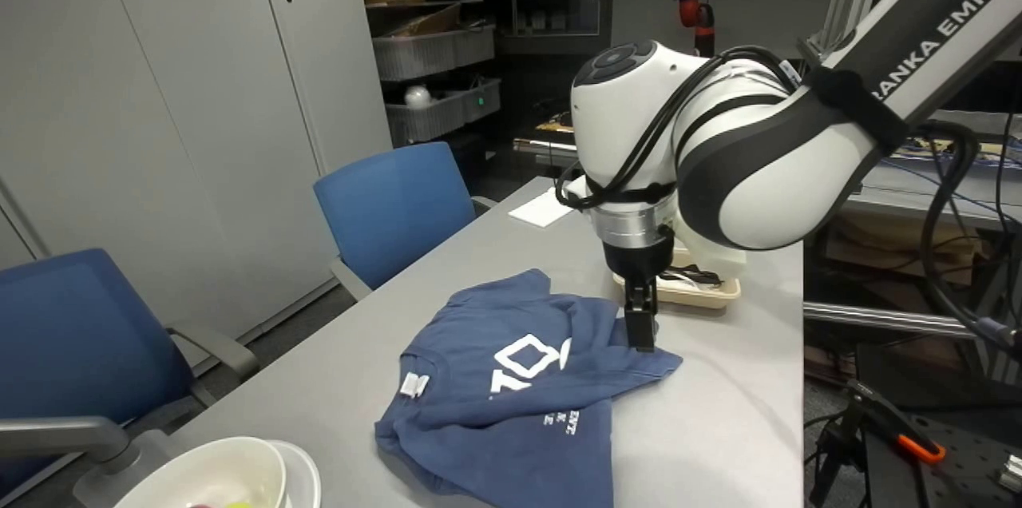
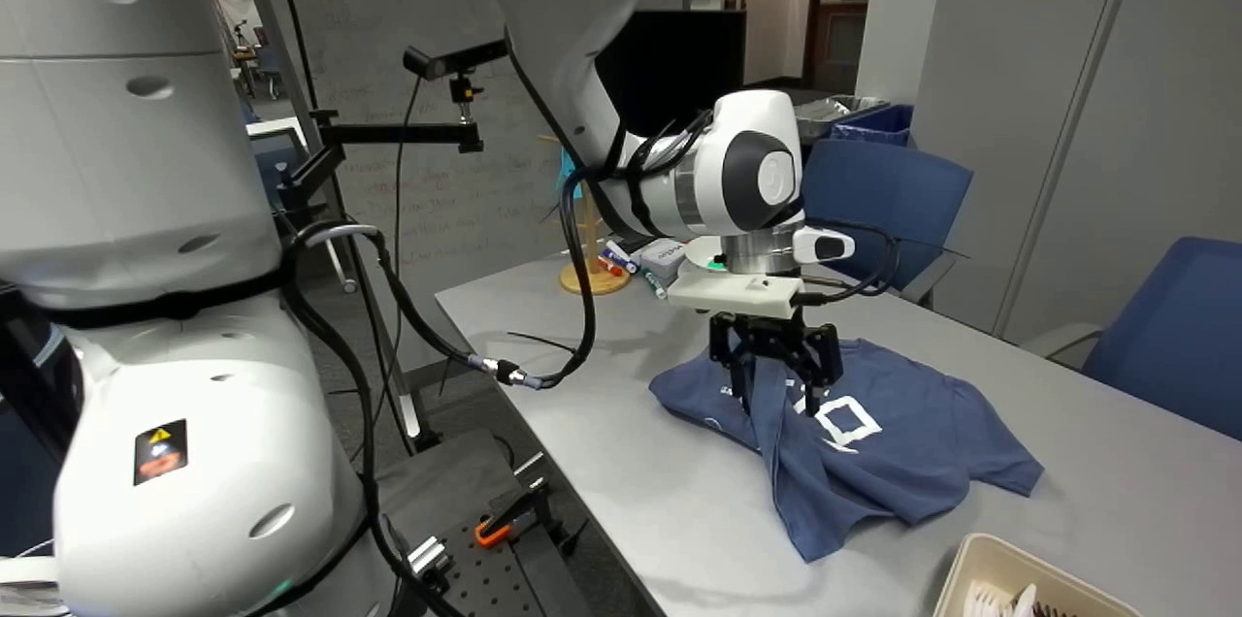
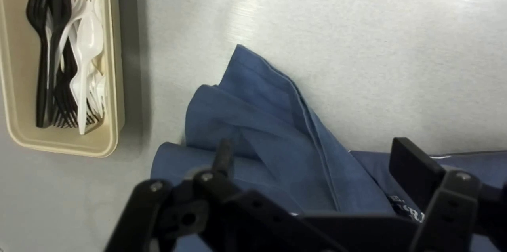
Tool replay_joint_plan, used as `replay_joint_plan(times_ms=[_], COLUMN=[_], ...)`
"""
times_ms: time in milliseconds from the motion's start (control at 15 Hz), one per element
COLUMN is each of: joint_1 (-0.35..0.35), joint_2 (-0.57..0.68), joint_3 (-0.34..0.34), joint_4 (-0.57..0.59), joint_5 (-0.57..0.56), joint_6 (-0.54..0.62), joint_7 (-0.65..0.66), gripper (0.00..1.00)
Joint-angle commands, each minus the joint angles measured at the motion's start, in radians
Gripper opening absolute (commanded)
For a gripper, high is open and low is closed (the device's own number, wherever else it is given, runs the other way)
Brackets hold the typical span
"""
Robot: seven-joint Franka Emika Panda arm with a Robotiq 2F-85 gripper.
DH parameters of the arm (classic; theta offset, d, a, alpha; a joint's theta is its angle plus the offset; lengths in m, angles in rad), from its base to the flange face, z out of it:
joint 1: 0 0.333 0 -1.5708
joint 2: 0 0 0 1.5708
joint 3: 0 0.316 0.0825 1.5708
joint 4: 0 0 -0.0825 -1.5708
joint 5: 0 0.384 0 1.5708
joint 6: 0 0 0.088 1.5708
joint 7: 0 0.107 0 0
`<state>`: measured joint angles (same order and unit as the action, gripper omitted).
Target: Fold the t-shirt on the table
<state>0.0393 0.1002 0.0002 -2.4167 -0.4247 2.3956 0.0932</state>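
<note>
A blue t-shirt (image 1: 487,324) with white print lies on the grey table (image 1: 718,428). It also shows in an exterior view (image 2: 922,442) and in the wrist view (image 3: 269,125). Part of it is folded over itself, and the fold covers some of the print. A sleeve points out past the fold. The white neck tag (image 1: 413,385) shows at the collar. My gripper (image 2: 779,399) points down over the folded part, with its fingers wide apart. In the wrist view the gripper (image 3: 317,157) has shirt cloth below and between its fingers. Whether the fingertips touch the cloth I cannot tell.
A beige tray (image 3: 113,65) of plastic cutlery stands close to the shirt's sleeve side. A white bowl (image 1: 215,464) on a plate stands near a table edge. A wooden stand (image 2: 594,281) and markers are at another end. Blue chairs (image 1: 395,208) line one long side.
</note>
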Motion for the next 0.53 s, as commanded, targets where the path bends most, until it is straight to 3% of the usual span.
replay_joint_plan(times_ms=[0, 467], joint_1=[0.003, 0.001], joint_2=[0.002, 0.137], joint_3=[-0.003, -0.033], joint_4=[0.001, -0.016], joint_5=[-0.023, -0.098], joint_6=[0.02, 0.117], joint_7=[0.036, 0.048], gripper=[1.0, 1.0])
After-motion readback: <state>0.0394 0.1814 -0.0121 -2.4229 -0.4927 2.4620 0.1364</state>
